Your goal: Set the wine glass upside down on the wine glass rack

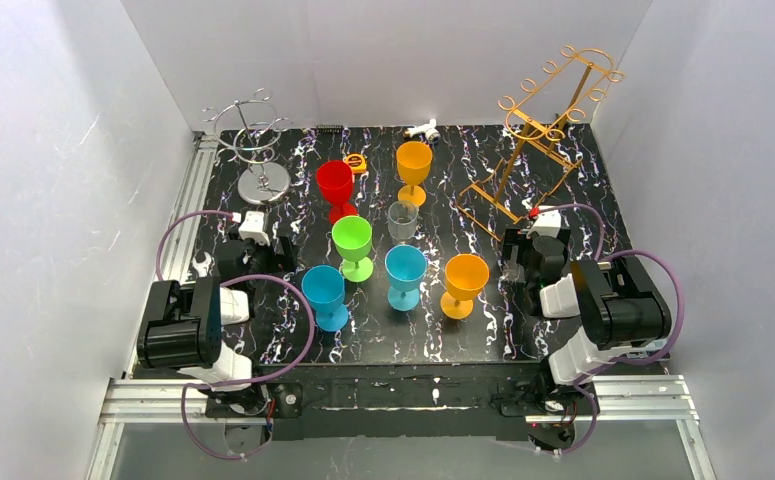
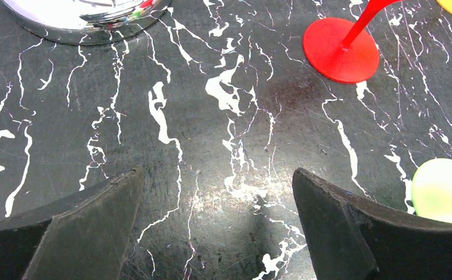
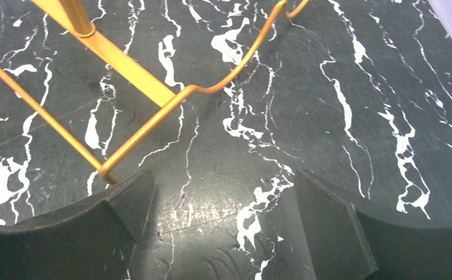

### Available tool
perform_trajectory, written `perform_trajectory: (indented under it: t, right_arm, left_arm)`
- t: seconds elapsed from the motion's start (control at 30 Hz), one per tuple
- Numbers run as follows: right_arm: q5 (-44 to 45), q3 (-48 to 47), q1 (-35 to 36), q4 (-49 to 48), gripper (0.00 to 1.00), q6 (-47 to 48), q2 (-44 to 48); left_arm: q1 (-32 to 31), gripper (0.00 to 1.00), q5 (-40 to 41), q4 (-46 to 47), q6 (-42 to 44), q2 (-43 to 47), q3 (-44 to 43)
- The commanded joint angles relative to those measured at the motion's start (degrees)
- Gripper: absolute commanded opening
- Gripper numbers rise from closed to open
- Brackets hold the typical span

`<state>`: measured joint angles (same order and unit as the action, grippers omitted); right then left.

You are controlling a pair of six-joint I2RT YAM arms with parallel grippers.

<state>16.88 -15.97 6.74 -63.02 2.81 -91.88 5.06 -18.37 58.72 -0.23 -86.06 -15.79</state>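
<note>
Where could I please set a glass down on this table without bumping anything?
One bare strip runs along the table's near edge, in front of the blue glass and near orange glass. Another lies between the silver rack base and red glass foot. The middle, around the green glass, is crowded.

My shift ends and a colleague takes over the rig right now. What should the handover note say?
Left gripper: open, empty, low over the table, with the chrome rack and red glass ahead of it.
Right gripper: open, empty, low by the gold rack.
Also upright on the table: green glass, clear glass, blue glass, cyan glass, orange glass, yellow glass.
Done: nothing; neither rack holds a glass.
Left: grasp a glass, invert it, hang it on a rack.
</note>
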Motion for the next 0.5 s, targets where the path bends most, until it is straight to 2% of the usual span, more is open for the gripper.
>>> perform_trajectory:
  t: [0.0,0.13,0.3,0.4,0.47]
  right_arm:
    - [6.6,-0.9,-0.4,-1.3,1.00,-2.3,1.5]
    - [8.7,-7.8,-0.4,16.5,1.00,-4.0,6.7]
    - [10.0,-4.7,-0.4,18.6,1.00,-8.2,15.2]
    - [13.0,-1.8,-0.6,20.4,1.00,-17.1,22.8]
    - [18.4,-3.4,-1.3,31.4,1.00,-28.4,28.0]
  left_arm:
    - [-0.2,0.99,0.8,1.2,0.0,0.8,-0.5]
    - [-0.1,0.99,0.7,1.3,0.0,0.6,-0.6]
    - [-0.1,0.99,-0.3,0.7,0.0,2.0,-0.8]
    - [0.2,0.99,0.2,-13.0,-0.2,8.7,-5.6]
    - [0.3,0.99,0.0,-23.2,-0.1,12.9,-8.9]
